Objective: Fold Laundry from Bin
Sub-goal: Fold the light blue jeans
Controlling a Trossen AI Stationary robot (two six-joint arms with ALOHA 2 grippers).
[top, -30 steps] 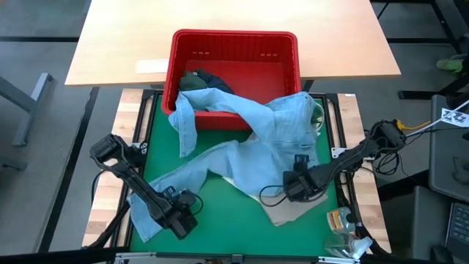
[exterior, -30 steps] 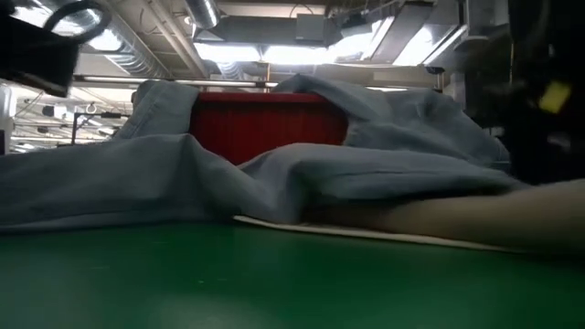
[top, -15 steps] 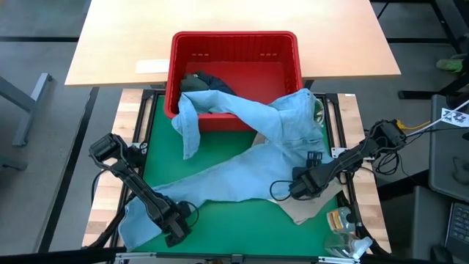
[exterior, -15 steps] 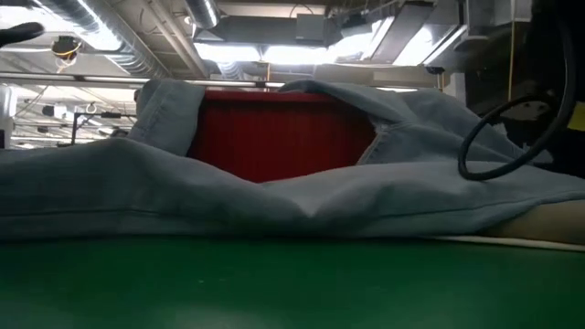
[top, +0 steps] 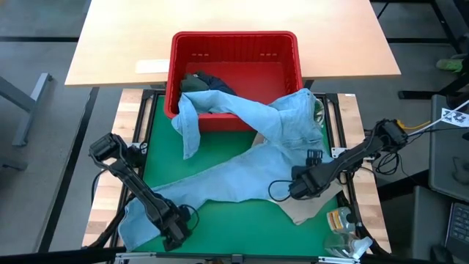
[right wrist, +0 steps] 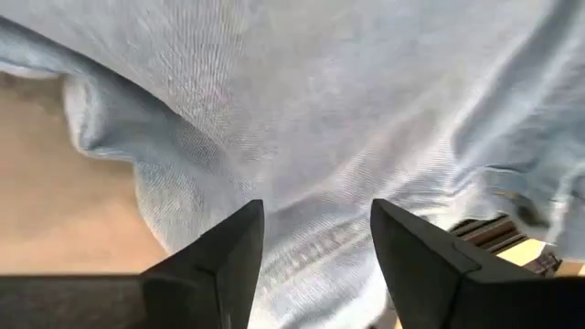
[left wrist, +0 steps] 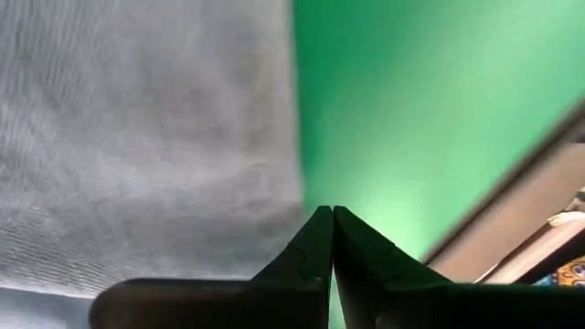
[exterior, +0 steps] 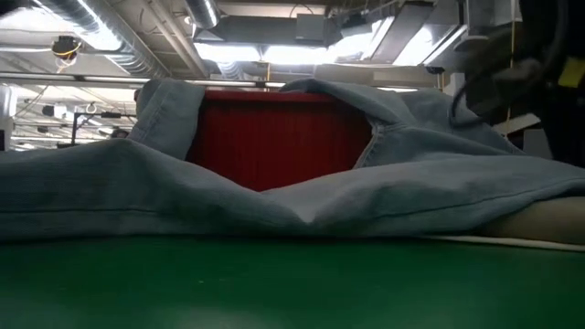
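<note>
Left claw [top: 178, 233] now pinched empty beside blue jeans [top: 242, 165]; right claw [top: 298, 185] open above.

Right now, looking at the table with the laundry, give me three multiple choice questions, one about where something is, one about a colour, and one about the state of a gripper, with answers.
1. Where do the light blue jeans lie?
A. wholly inside the bin
B. draped from the bin's rim onto the green mat
C. folded on the wooden table

2. What colour is the bin?
A. red
B. blue
C. white

3. How do the left gripper's fingers stand?
A. wide apart
B. pressed together
C. around the bin's rim

Answers: 1 B, the high view shows them trailing from the bin's front wall across the green mat. 2 A, its walls are red. 3 B, the left wrist view shows the tips touching.
</note>
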